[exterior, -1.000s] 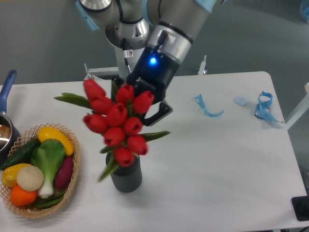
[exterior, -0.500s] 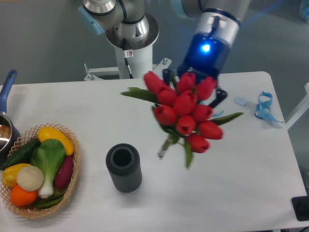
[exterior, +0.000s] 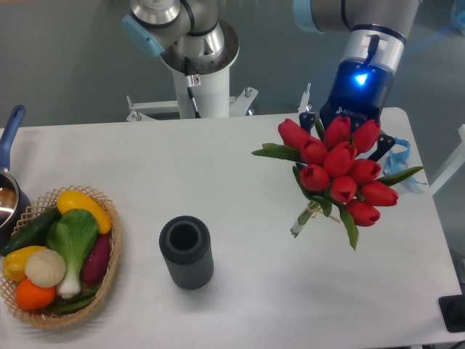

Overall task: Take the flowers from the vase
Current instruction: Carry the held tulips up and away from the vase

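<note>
The gripper [exterior: 347, 138] (fingers mostly hidden behind the blooms) clamps the red tulip bunch [exterior: 336, 169], held clear of the table [exterior: 240, 182] at 3 o'clock from the empty ribbed vase [exterior: 187, 252]. Good practice: keep the grip firm and the stems clear of the tabletop.

The flowers [exterior: 339, 169] hang right of the vase [exterior: 187, 252], with the basket [exterior: 109, 256] left of it.

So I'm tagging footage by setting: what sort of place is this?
Probably a robotics lab or test bench: an arm on a pedestal at a plain white table, with props like red tulips, a vase and a vegetable basket.
</note>
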